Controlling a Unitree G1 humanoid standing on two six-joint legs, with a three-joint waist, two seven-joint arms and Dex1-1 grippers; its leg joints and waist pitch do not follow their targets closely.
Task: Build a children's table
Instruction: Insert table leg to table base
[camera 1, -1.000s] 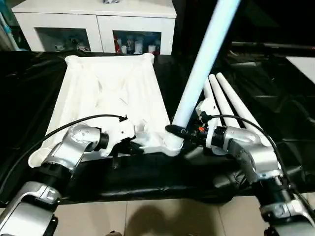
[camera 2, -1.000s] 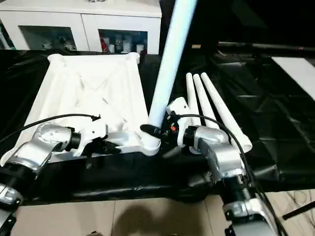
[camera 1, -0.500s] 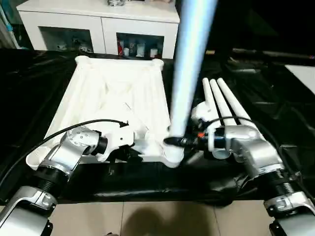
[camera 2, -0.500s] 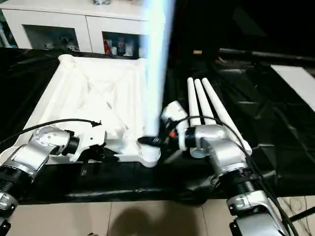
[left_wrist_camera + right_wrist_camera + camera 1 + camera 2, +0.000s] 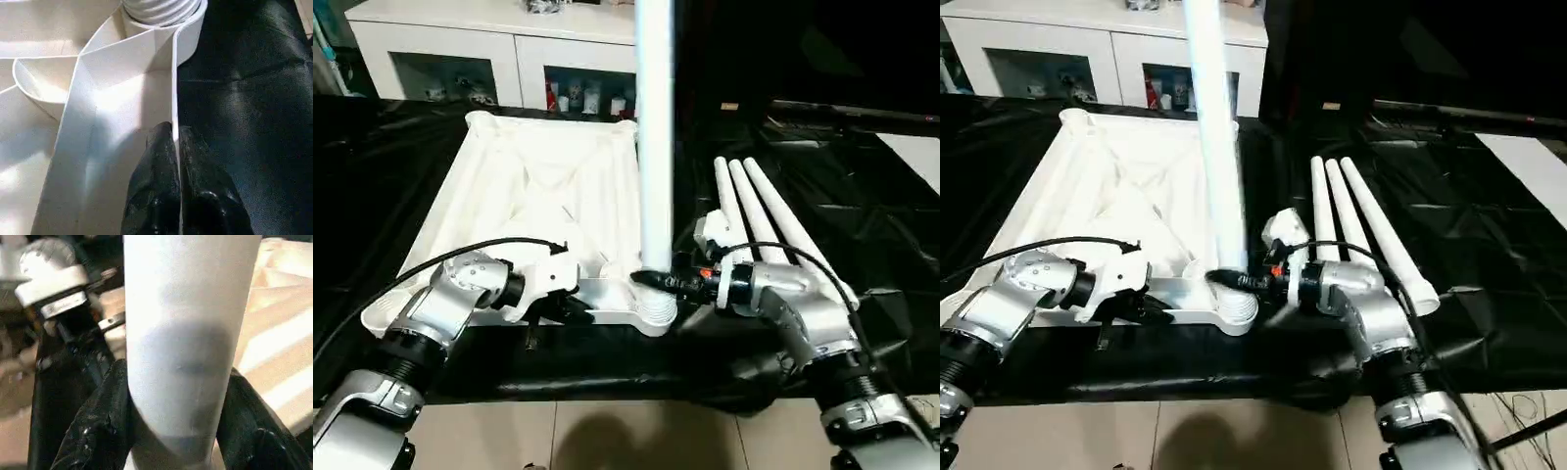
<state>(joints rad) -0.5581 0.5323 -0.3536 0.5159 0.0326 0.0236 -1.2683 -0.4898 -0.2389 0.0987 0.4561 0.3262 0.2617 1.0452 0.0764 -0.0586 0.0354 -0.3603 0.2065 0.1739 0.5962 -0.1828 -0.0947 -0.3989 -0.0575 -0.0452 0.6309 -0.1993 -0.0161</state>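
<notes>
Leg (image 5: 654, 147) upright in the head view, clamped low down by right gripper (image 5: 651, 281), foot of it meeting the near corner socket (image 5: 651, 315) of the upturned tabletop (image 5: 538, 196) just below the fingers. Left gripper (image 5: 576, 305) beside that socket, pinching the near rim. Three spare legs (image 5: 759, 211) lying flat beyond the right gripper, on black sheeting (image 5: 862, 215); cabinet (image 5: 509, 49) far behind.

Seen along the left gripper (image 5: 173, 142): fingers closed on the thin rim wall, socket (image 5: 161, 12) straight ahead with threaded end seated inside.

Seen along the right gripper (image 5: 190, 431): fingers wrapped both sides of the leg (image 5: 190, 333), tabletop ribs beyond.

Best kept plumb over the socket while turning or pressing down; any lean probably binds the thread. Worth holding the rim firm so the tabletop cannot twist along. Regrip low, near the socket, for control.
</notes>
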